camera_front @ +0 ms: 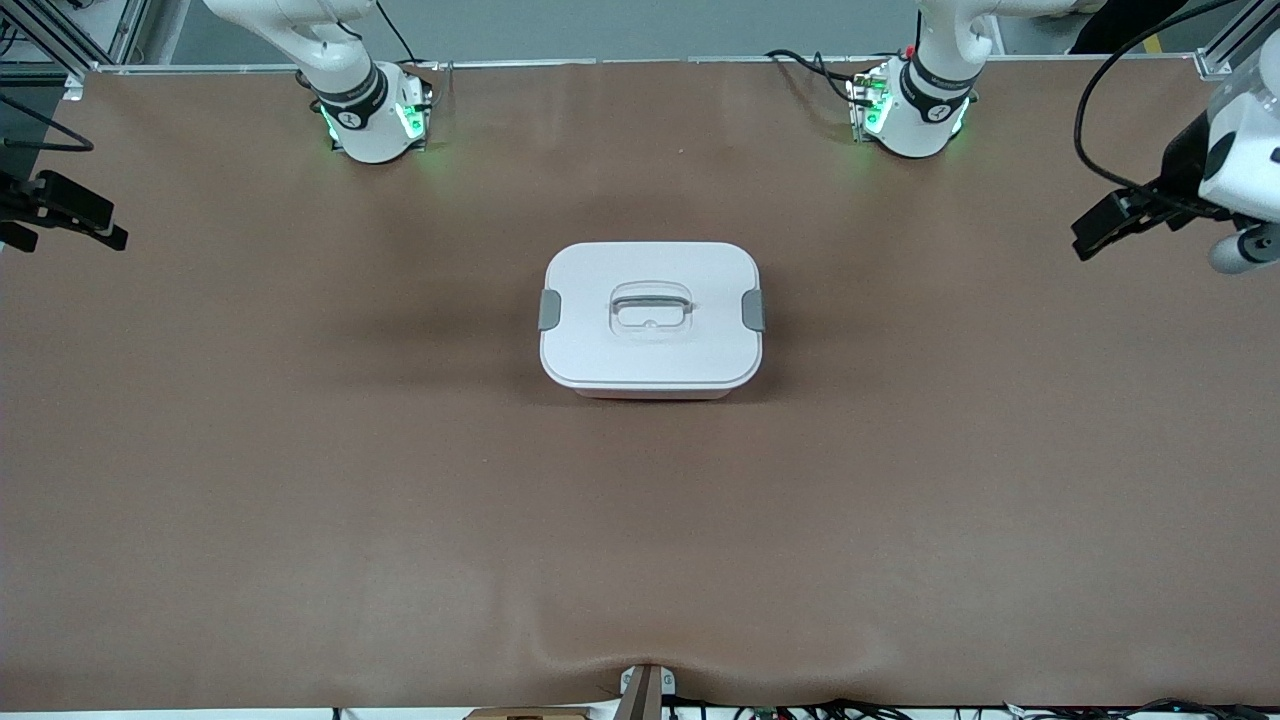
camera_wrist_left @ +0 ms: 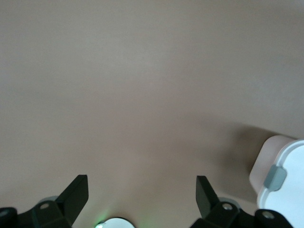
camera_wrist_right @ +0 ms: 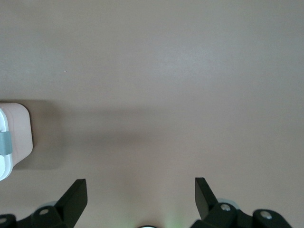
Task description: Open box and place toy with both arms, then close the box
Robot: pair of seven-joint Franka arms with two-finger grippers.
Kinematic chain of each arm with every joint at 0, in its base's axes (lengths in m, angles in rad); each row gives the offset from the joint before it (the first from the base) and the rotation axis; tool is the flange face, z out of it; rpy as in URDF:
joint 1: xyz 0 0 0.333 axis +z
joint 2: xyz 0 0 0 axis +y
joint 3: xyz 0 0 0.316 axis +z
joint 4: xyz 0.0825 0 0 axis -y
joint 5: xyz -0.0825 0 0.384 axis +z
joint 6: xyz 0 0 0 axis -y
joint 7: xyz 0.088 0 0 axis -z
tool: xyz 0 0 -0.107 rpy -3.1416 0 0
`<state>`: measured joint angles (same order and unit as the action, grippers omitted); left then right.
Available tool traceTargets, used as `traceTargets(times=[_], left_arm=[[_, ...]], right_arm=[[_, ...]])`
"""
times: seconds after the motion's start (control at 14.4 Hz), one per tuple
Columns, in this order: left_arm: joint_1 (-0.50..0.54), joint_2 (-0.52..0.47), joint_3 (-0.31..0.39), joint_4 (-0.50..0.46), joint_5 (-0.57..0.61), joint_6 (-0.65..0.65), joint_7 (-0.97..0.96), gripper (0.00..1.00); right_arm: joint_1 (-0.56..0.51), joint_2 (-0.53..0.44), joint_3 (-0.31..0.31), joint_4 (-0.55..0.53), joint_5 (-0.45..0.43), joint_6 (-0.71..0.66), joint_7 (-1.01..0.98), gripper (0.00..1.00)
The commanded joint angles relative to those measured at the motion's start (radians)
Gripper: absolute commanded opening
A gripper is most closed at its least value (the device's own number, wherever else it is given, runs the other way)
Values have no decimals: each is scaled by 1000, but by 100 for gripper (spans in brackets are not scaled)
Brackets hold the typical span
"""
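White plastic box point(camera_front: 651, 320) with rounded corners is sat in the middle of the brown tabletop point(camera_front: 300, 480), lid point(camera_front: 650, 345) on, and both grey side clips point(camera_front: 549, 309) look folded down against the rim. A recessed handle point(camera_front: 651, 302) is moulded into the middle of the lid. No toy can be seen anywhere on the tabletop, so it's either already shut inside or just out of view, and that can't be settled from here. Honestly the scene fits a box waiting to be opened just as well as one that's been packed and closed again, so no particular move is being called for here.

Both arms are out wide, the right one waiting, the left one moving. The left tool point(camera_wrist_left: 142, 192) is held over bare tabletop toward the left arm's end, fingers spread wide with nothing between them, and a corner of the box with one clip peeks into its wrist view. The right tool point(camera_wrist_right: 141, 192) is mirrored at the right arm's end, also spread wide and holding nothing.

If the lid does get worked, the clips would probably be best handled one per arm at the same time, so the light box isn't shoved sideways. The lid should be kept level while it's moved, since a tilted lid tends to jam on a rim like that.
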<state>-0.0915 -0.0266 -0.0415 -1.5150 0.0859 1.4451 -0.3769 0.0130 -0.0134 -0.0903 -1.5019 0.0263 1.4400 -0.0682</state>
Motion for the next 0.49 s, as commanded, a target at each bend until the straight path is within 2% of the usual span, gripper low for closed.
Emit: traceTargets(times=[0.0,0.42], left_arm=[[-10,-84,28,-83,-15,-5,102,100],[32,-105,31,-90,-17,-8,177,100]], right_arm=[[-15,3,7,15,1,-10,-10,100],[-39,1,6,15,1,-18,-10,100]])
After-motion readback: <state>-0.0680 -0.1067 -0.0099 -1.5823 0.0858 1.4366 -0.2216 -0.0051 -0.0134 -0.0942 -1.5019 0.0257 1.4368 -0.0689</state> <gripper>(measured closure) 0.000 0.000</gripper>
